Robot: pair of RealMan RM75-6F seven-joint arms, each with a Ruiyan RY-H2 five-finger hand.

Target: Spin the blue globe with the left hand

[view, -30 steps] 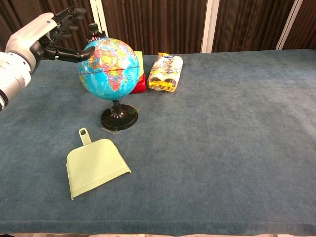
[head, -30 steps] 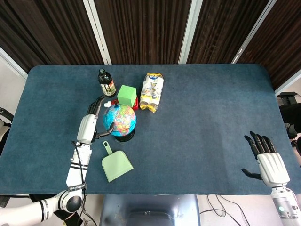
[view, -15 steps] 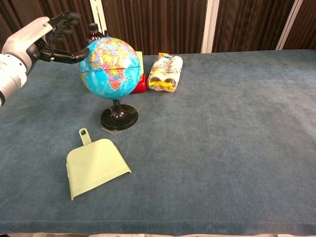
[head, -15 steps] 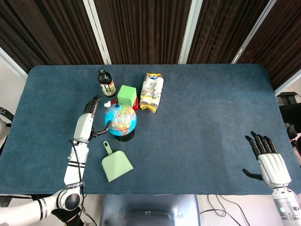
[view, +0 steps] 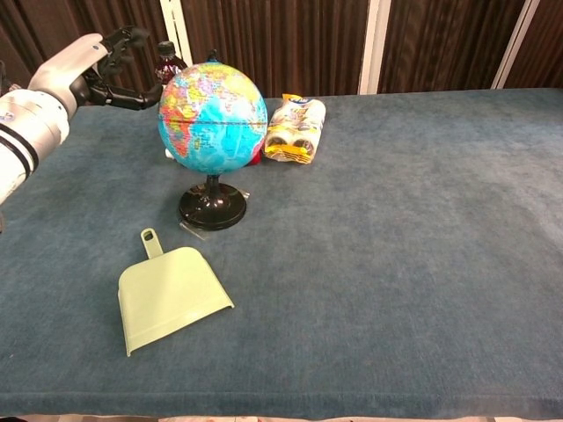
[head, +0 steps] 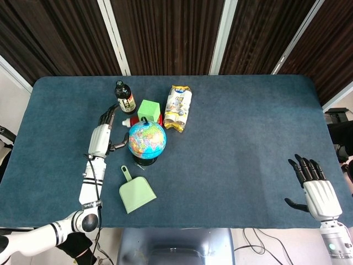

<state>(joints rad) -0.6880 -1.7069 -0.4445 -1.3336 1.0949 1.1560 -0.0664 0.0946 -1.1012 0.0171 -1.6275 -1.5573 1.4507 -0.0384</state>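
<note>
The blue globe [head: 146,139] [view: 213,117] stands on a black round base [view: 212,209] left of the table's middle. My left hand [head: 100,138] [view: 92,73] is just to its left with fingers spread; its thumb reaches to the globe's upper left side and holds nothing. My right hand [head: 315,189] hovers open, fingers apart, at the near right edge of the table, far from the globe; the chest view does not show it.
A light green dustpan [head: 135,191] [view: 169,295] lies in front of the globe. Behind it are a dark bottle [head: 124,97], a green box [head: 148,110] on something red, and a pack of small bottles [head: 177,107] [view: 293,129]. The blue cloth table [head: 237,143] is bare to the right.
The globe has tipped and shifted to the right on its stand, and its map has turned. My left hand moved a little along its left side. The right hand stayed put.
</note>
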